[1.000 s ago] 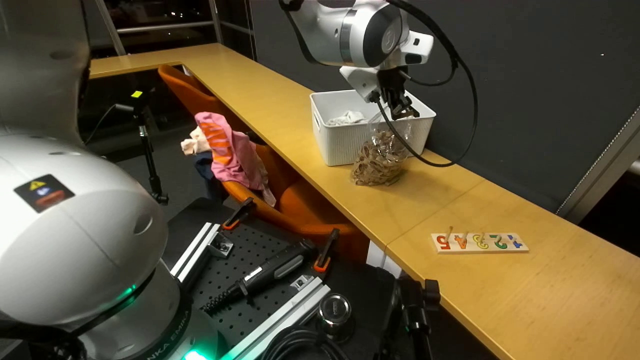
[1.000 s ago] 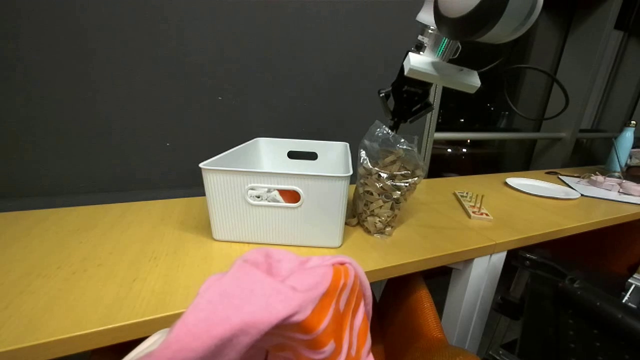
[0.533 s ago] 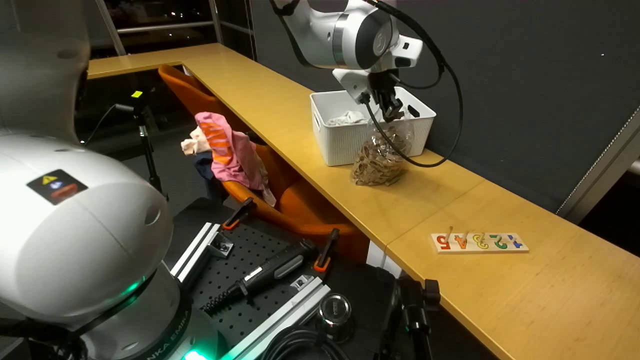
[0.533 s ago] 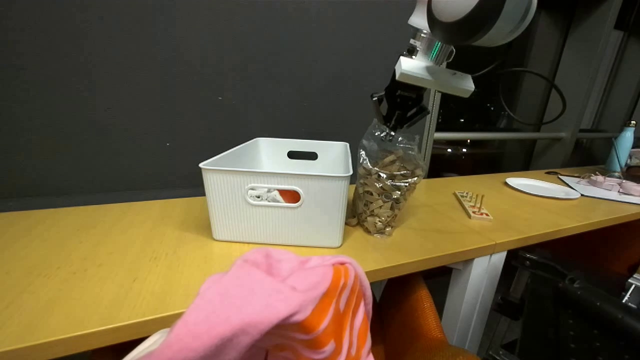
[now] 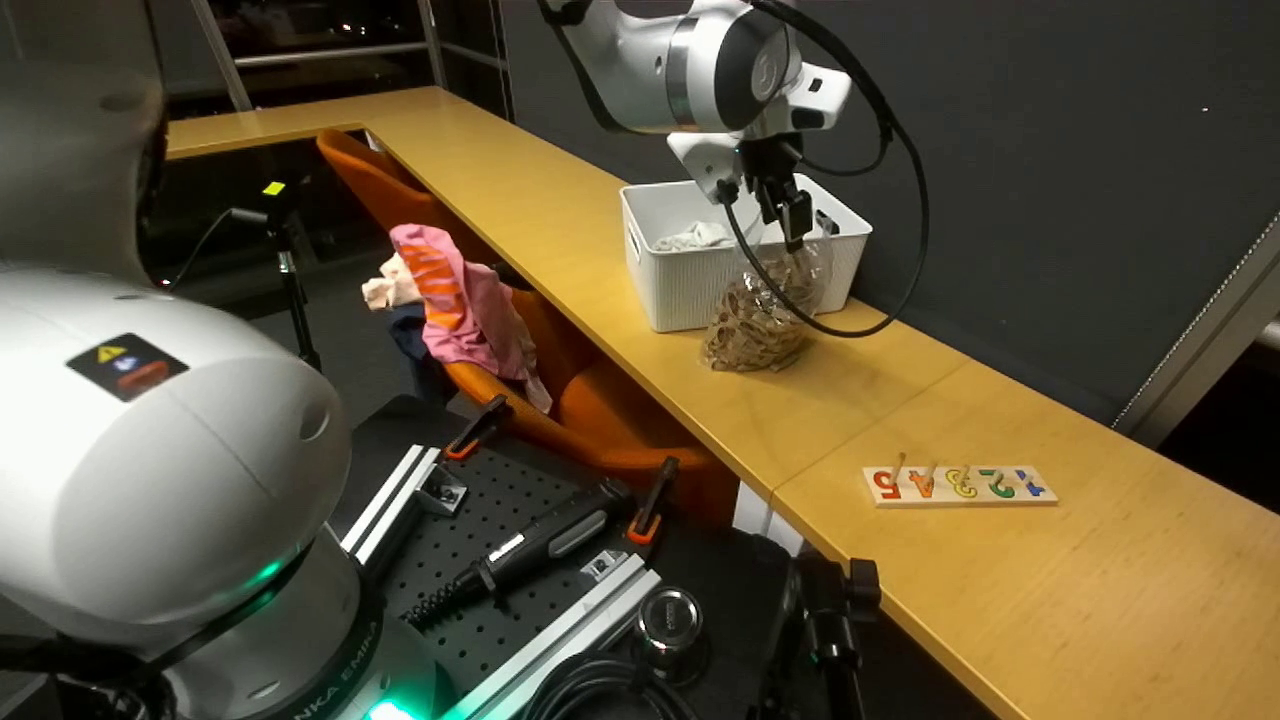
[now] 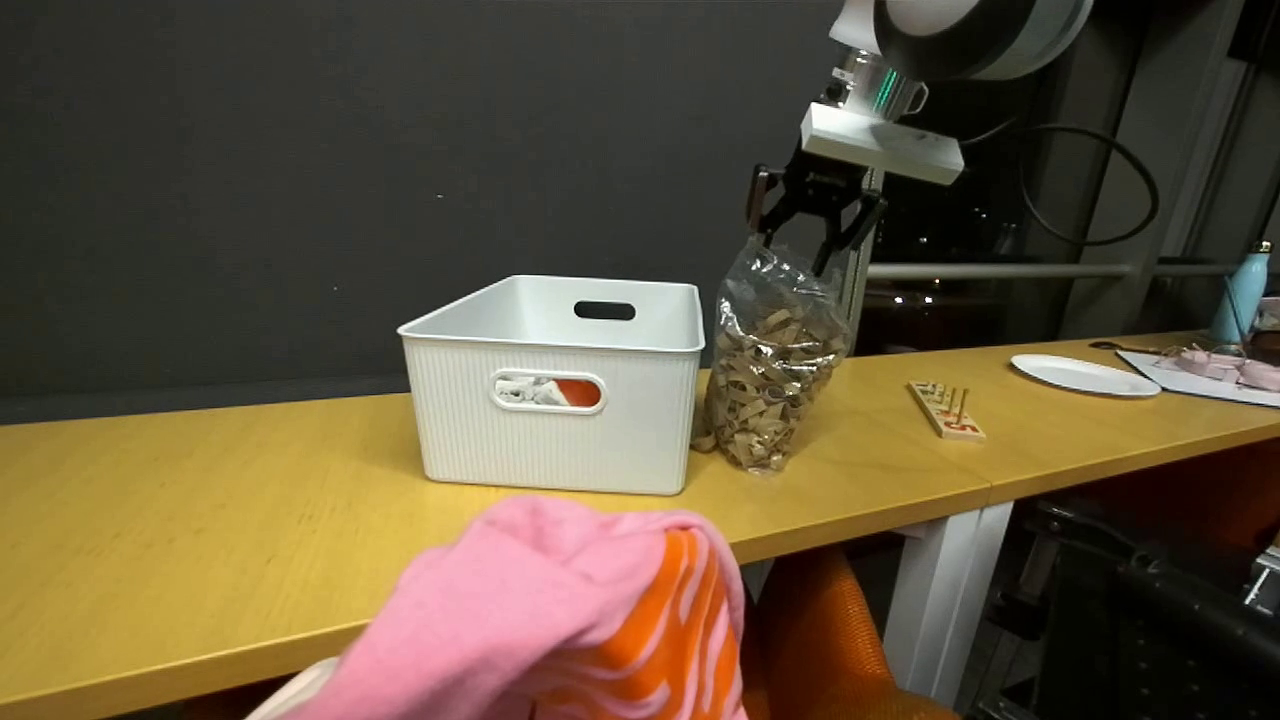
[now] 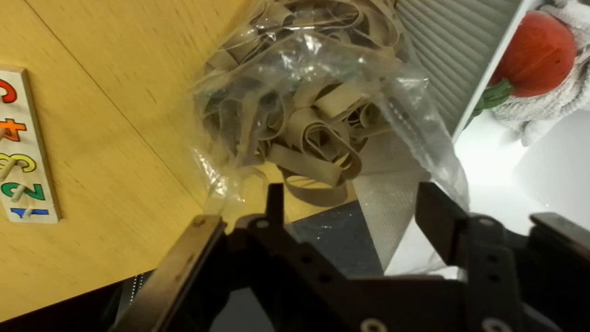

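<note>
The black two-fingered gripper stands with jaws apart at the top of a clear plastic bag of tan looped bands, just below it; contact is unclear. Low on one side of the gripper sits a white ribbed plastic basket; well off opposite, a pale wooden number board.

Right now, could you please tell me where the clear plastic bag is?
In an exterior view, the clear plastic bag stands on the wooden table, right of the white bin as pictured, with the open gripper at its top.
</note>
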Controlling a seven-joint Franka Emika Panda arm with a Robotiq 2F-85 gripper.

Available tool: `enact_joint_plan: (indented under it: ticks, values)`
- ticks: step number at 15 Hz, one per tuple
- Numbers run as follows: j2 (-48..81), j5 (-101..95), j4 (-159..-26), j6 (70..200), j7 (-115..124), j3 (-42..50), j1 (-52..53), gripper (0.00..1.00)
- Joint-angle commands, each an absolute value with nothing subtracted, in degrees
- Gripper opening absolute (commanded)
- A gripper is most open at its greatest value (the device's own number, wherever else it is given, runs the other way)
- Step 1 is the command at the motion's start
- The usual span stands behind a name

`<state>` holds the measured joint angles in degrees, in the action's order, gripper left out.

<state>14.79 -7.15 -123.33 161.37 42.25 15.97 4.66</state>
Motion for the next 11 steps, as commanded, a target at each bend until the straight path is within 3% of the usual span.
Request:
enact_joint_plan:
  ticks: [1, 6, 11]
  values:
    - [7.7, -11.9, -128.7, 161.3, 46.5, 19.2, 6.3, 1.00]
    - [2.6, -11.8, -131.7, 156.4, 47.3, 20.7, 4.4, 1.00]
    - [-0.4, -7.0, -135.3, 151.2, 38.4, 14.9, -3.7, 1.00]
